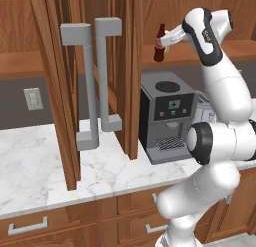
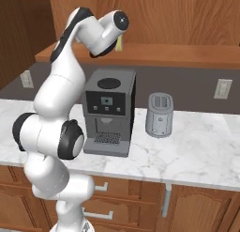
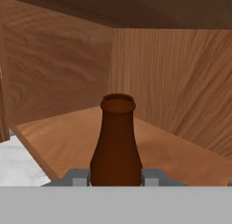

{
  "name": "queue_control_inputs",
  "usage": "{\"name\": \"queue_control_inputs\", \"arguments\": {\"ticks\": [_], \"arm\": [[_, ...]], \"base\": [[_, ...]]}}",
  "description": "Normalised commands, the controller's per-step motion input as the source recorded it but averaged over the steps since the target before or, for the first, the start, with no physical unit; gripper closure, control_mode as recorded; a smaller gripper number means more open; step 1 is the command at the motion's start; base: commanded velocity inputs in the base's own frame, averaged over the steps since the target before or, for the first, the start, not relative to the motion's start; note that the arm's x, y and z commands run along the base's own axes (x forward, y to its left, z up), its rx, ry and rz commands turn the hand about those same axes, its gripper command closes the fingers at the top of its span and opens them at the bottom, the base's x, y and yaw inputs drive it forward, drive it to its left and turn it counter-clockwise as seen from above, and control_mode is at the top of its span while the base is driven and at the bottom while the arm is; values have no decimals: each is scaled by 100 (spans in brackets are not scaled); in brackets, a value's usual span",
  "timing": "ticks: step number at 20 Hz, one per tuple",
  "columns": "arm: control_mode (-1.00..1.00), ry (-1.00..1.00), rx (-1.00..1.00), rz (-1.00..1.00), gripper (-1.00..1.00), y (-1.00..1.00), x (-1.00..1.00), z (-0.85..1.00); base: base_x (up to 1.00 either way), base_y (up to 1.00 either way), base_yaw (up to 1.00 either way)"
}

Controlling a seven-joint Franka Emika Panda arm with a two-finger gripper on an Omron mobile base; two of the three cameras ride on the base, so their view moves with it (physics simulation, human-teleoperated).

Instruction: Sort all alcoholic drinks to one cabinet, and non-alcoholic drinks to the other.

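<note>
The small dark-brown cola bottle point(image 3: 116, 143) is up at the open wooden cabinet point(image 3: 181, 82), gripped by the claw point(image 1: 161, 42). It probably hangs just above the shelf, so lower it slowly, upright.

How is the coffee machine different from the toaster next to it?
The coffee machine is dark and boxy; the toaster is pale grey and rounded. The coffee machine stands taller and wider than the toaster. The coffee machine has a front button panel; the toaster has top slots. Both sit upright on the marble counter.
</note>
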Motion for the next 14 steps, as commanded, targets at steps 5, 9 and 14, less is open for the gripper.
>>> {"name": "queue_control_inputs", "arguments": {"ticks": [5,9,14], "arm": [[-100,-3,0,0,100,0,43,0],[-100,-2,0,0,100,0,40,-7],[-100,0,0,0,100,0,34,-21]], "base": [[0,0,0],[0,0,0],[0,0,0]]}}
